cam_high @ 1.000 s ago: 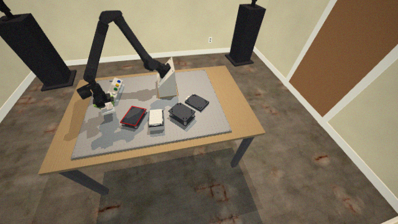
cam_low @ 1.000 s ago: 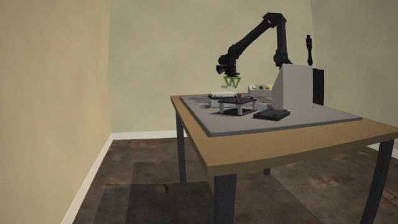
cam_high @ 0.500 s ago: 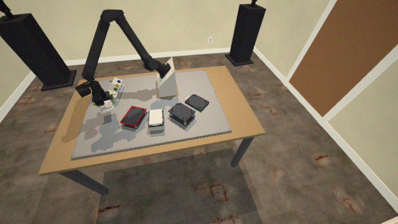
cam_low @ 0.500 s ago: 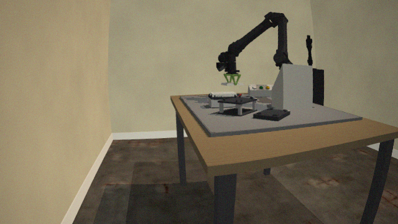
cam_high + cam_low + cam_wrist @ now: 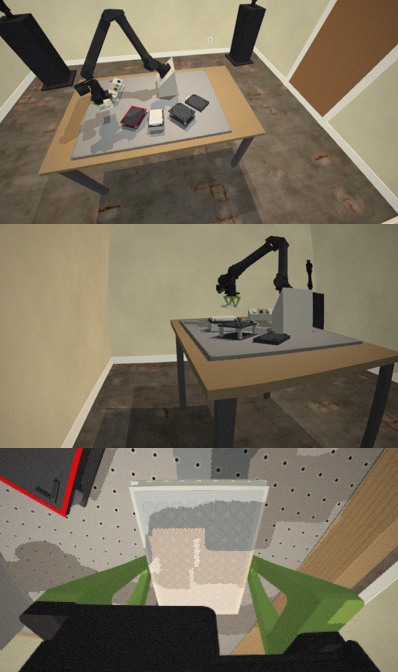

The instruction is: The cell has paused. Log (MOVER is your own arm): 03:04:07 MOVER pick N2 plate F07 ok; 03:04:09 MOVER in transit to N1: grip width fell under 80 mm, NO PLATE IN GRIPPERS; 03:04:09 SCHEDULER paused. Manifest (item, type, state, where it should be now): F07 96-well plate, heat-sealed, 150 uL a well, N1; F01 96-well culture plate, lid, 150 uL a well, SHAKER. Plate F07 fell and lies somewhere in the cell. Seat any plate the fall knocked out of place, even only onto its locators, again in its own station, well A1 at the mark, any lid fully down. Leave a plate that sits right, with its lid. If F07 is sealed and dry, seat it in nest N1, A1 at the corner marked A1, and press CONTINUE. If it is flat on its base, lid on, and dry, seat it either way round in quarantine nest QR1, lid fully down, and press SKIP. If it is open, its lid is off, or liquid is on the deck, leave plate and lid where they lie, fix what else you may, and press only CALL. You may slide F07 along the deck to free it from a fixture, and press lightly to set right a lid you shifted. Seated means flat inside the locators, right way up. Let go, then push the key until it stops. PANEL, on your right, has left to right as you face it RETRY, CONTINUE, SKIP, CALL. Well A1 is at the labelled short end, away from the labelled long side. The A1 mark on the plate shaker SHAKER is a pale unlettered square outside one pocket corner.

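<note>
Pale walls and a mottled floor surround the wooden counter (image 5: 239, 102), which carries a grey perforated deck (image 5: 205, 93). Above the deck, just beside the button panel (image 5: 117, 84), the gripper (image 5: 200, 579) hangs with its green fingers closed on the long sides of a sealed plate (image 5: 200, 548), held level and off the deck; the film over its wells looks intact and no liquid shows on the deck beneath it. Away from the panel along the deck stand, in turn, a red-edged nest (image 5: 133, 116), a white plate on its raised station (image 5: 155, 117), a dark raised platform (image 5: 181, 112) and a low dark nest (image 5: 197, 102); a grey slanted housing (image 5: 167, 81) stands behind them.

This looks like the carrying step: the fallen plate is lifted and in transit to its nest. Which dark fixture is N1 cannot be read from these views. The next move calls for carrying the plate away from the panel over the red-edged nest, turning it so A1 meets the marked corner, lowering it flat inside the locators, then releasing.
</note>
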You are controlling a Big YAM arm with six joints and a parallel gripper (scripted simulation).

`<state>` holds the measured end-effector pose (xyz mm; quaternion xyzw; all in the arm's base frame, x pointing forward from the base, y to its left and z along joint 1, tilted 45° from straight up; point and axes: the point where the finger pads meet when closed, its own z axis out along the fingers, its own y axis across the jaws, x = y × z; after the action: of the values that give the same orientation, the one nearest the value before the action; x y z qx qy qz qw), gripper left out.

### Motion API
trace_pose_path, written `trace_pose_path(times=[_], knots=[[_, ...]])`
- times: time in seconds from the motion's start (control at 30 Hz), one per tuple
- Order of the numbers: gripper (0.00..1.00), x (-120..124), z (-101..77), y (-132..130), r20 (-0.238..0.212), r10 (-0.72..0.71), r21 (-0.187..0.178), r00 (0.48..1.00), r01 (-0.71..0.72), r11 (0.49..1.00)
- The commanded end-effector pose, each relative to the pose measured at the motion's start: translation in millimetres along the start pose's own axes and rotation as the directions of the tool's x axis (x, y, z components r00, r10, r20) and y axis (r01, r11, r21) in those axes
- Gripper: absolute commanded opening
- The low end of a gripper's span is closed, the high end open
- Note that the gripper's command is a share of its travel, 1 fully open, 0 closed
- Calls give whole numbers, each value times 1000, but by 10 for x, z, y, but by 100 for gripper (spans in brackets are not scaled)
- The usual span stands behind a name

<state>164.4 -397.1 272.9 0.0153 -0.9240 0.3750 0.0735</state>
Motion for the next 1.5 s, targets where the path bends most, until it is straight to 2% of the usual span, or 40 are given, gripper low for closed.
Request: trace_pose_path(times=[0.0, 1.37, 1.4, 1.47], knots=[[0, -21, -107, -150, 16, 25, 30, 1000, -26, 999], [0, -21, -107, -150, 16, 25, 30, 1000, -26, 999], [0, -46, -112, -233, 15, -15, 37, 1000, 14, 999], [0, -46, -119, -234, 14, -81, 39, 997, 80, 996]])
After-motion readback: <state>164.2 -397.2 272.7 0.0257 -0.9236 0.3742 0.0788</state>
